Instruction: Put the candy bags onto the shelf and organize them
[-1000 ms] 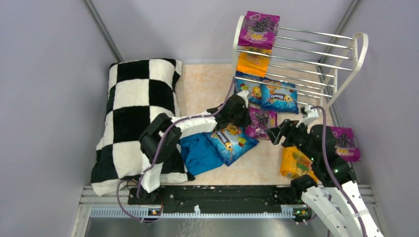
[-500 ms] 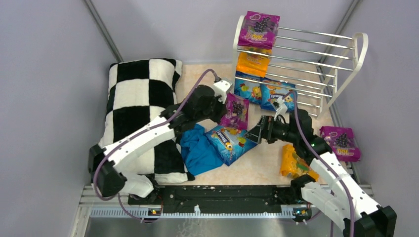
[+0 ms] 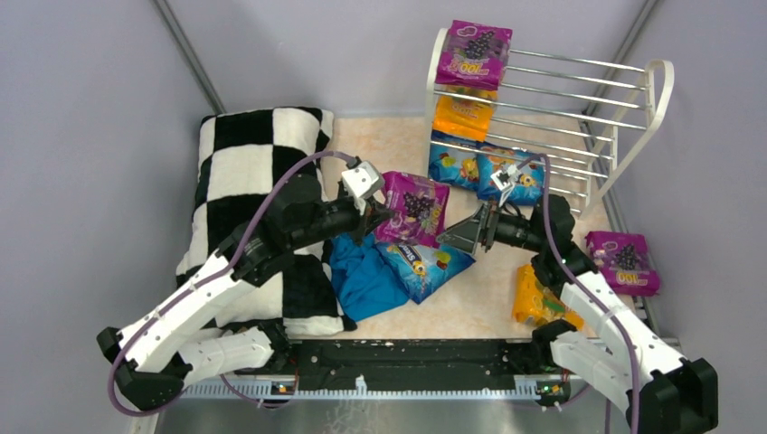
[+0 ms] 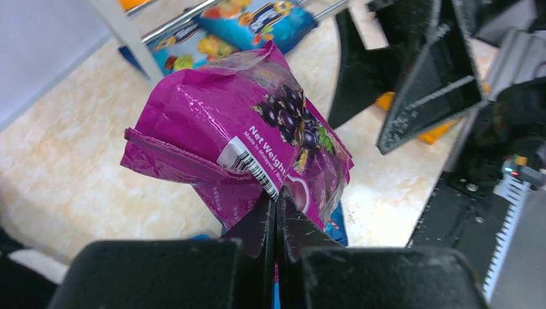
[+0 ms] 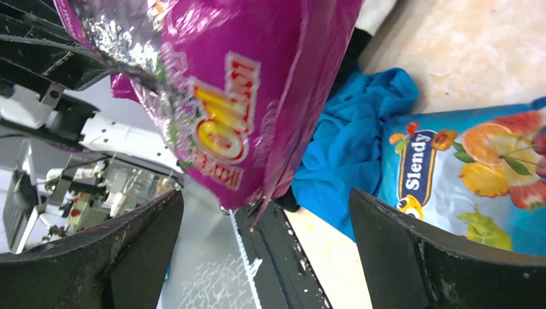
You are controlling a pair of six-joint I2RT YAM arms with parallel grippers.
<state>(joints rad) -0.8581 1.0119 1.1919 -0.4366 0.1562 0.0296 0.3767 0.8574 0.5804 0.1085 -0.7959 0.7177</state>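
My left gripper (image 3: 378,215) is shut on the left edge of a purple grape candy bag (image 3: 412,208) and holds it in the air above the floor, left of the shelf. In the left wrist view the pads (image 4: 265,215) pinch the bag (image 4: 257,129). My right gripper (image 3: 463,237) is open just right of that bag, and the bag's front (image 5: 244,96) hangs just ahead of its open jaws. The white shelf (image 3: 660,90) holds a purple bag (image 3: 473,52) on top, an orange bag (image 3: 463,116) in the middle and two blue bags (image 3: 511,176) at the bottom.
On the floor lie a blue bag (image 3: 425,262), an orange bag (image 3: 540,298), a purple bag (image 3: 624,260) by the right wall, and a teal cloth (image 3: 362,280). A checkered pillow (image 3: 253,199) fills the left side.
My left gripper has lifted the purple bag off the floor and carried it up and left. My right gripper has moved left towards it, jaws open.
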